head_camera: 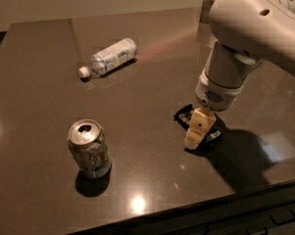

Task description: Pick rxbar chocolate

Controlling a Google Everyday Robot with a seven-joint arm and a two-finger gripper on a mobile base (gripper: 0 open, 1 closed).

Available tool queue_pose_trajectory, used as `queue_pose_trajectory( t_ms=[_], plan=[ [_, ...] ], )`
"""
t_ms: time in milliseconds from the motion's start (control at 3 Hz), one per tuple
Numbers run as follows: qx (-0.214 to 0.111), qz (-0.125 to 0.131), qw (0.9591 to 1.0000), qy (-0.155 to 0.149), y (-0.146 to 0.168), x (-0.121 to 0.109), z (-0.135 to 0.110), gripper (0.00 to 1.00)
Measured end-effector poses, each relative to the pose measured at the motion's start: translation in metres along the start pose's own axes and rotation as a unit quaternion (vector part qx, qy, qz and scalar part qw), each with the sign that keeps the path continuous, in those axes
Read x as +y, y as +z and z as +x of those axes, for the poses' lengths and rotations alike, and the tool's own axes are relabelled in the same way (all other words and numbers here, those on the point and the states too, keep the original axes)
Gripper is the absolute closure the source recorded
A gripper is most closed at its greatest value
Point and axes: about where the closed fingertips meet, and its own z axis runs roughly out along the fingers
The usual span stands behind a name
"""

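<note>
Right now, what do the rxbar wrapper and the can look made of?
The rxbar chocolate, lying under the gripper, seems thin black film with white print, probably plastic; mostly covered. The can looks metal: shiny silvery top, printed green-and-silver side.

Dim, seemingly overhead light; hand [198,132] low at right shadows the table [152,77].
</note>
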Motion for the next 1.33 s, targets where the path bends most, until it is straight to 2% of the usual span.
queue_pose_trajectory(
  t_ms=[1000,1333],
  plan=[
    [-0.010,-0.009,0.9999,0.002,-0.004,0.002,-0.005,0.90],
    [-0.033,-0.005,0.9994,0.002,-0.027,-0.004,-0.007,1.00]
  ],
)
